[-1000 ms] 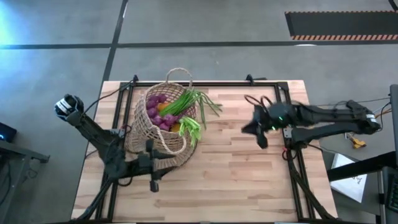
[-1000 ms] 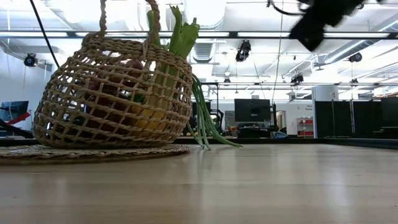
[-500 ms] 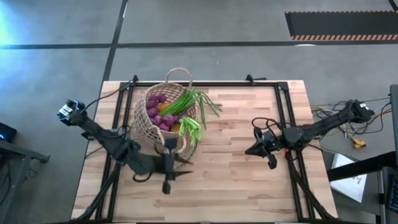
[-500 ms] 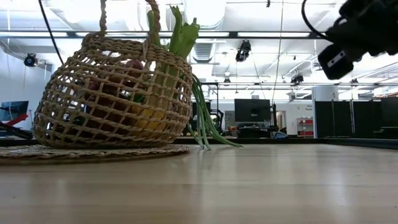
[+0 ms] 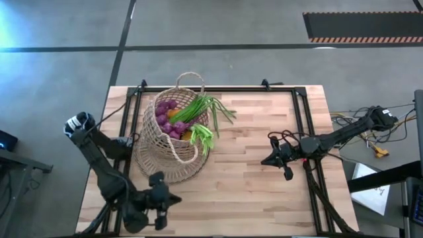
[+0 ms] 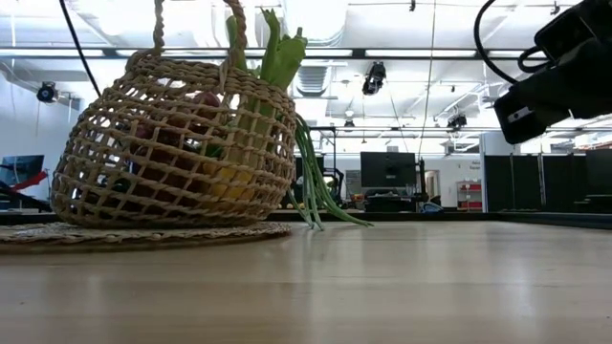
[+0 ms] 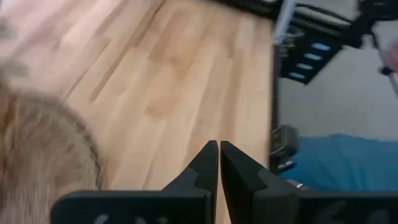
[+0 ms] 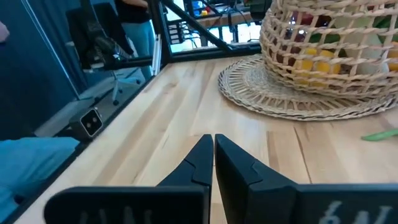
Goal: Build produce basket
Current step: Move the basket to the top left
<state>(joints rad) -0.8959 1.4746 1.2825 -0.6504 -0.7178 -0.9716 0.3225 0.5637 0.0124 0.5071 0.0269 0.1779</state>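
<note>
The tan woven basket (image 5: pixel 173 135) stands upright on a round woven mat (image 6: pixel 143 232) at the table's far left. The produce fills it: purple pieces (image 5: pixel 165 116), orange pieces (image 5: pixel 187 135) and green stalks (image 6: pixel 279 53) that stick out over the rim, with thin green beans (image 6: pixel 320 196) hanging down its right side. My left gripper (image 5: pixel 173 198) is shut and holds nothing, near the table's near edge, on the near side of the basket. My right gripper (image 5: pixel 264 160) is shut and holds nothing, over the table's right half, pointing toward the basket (image 8: pixel 336 43).
A black frame (image 5: pixel 218 88) runs along the table's far edge and down both sides. Bare wood (image 5: pixel 231 192) lies between the two grippers. The tip of a hanging green piece (image 8: pixel 380 134) lies on the wood near the mat. Cables (image 5: pixel 360 116) trail off the right edge.
My left gripper has swung away from the basket's near side toward the table's near edge, turned to point along that edge, and shut. My right gripper has sunk toward the table and moved a little toward the near edge. The basket has stayed put.
</note>
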